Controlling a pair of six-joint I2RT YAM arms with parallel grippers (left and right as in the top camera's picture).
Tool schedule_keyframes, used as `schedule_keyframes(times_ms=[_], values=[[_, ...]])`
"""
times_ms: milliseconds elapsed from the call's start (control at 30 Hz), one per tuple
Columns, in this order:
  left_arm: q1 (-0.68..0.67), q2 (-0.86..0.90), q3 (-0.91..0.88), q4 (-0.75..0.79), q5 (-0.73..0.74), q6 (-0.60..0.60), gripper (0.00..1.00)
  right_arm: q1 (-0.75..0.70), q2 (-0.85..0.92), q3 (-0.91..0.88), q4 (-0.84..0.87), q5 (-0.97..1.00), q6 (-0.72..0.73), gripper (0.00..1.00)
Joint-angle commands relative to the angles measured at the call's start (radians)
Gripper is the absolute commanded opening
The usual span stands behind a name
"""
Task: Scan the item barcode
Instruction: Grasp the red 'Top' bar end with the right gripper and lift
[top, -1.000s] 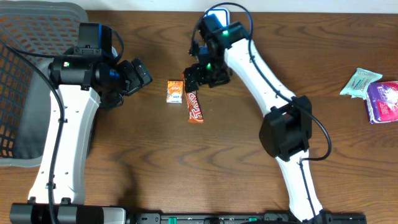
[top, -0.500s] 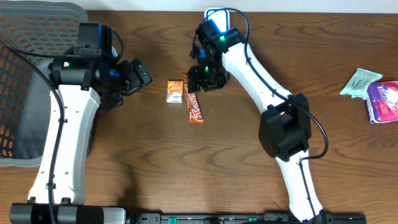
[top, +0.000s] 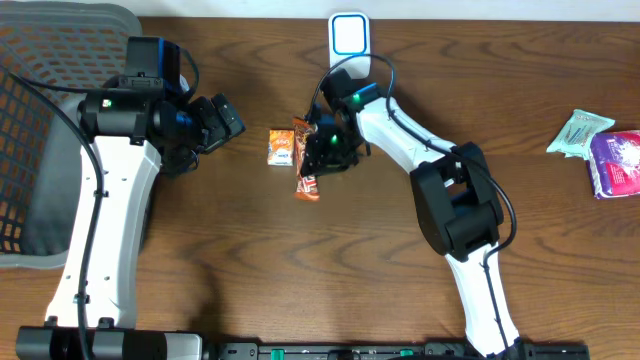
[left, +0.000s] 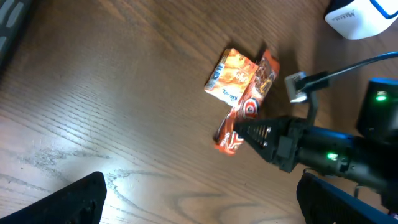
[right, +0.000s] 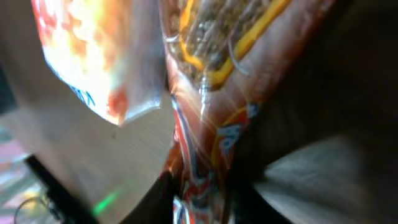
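**Present state.** The right gripper (top: 322, 152) stands over the long orange-red wrapped candy bar (top: 308, 184), which lies flat on the brown wooden table (top: 250, 260) near the centre. The bar's left edge is just beside a small square orange packet (top: 281, 147). In the right wrist view the wrapper fills the frame between the fingers. The jaws stand either side of the bar, but whether they pinch it cannot be told. The left gripper (top: 222, 120) hangs further left with its jaws spread wide, holding nothing. The white, blue-framed scanner (top: 349, 35) sits at the far edge.

**Hazards.**
- The glossy wrapper may slip or crumple, judging by its sheen.
- A finger may catch the neighbouring packet and drag it along.
- An off-centre grip may let the bar droop, turning the barcode away from the scanner.
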Motion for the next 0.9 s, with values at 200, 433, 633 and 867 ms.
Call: schedule_keyframes(times_ms=[200, 433, 633, 867], values=[[0.003, 0.005, 0.007, -0.003, -0.002, 0.013, 0.98, -0.013, 0.011, -0.034, -0.023, -0.188, 0.134, 0.01], [0.003, 0.005, 0.007, -0.003, -0.003, 0.013, 0.98, -0.076, 0.010, -0.028, -0.043, -0.713, 0.242, 0.01], [0.003, 0.005, 0.007, -0.003, -0.003, 0.013, 0.98, -0.104, 0.010, -0.029, -0.211, -0.958, 0.365, 0.01], [0.003, 0.005, 0.007, -0.003, -0.003, 0.013, 0.98, -0.109, 0.010, -0.029, -0.422, -0.958, 0.388, 0.01]])
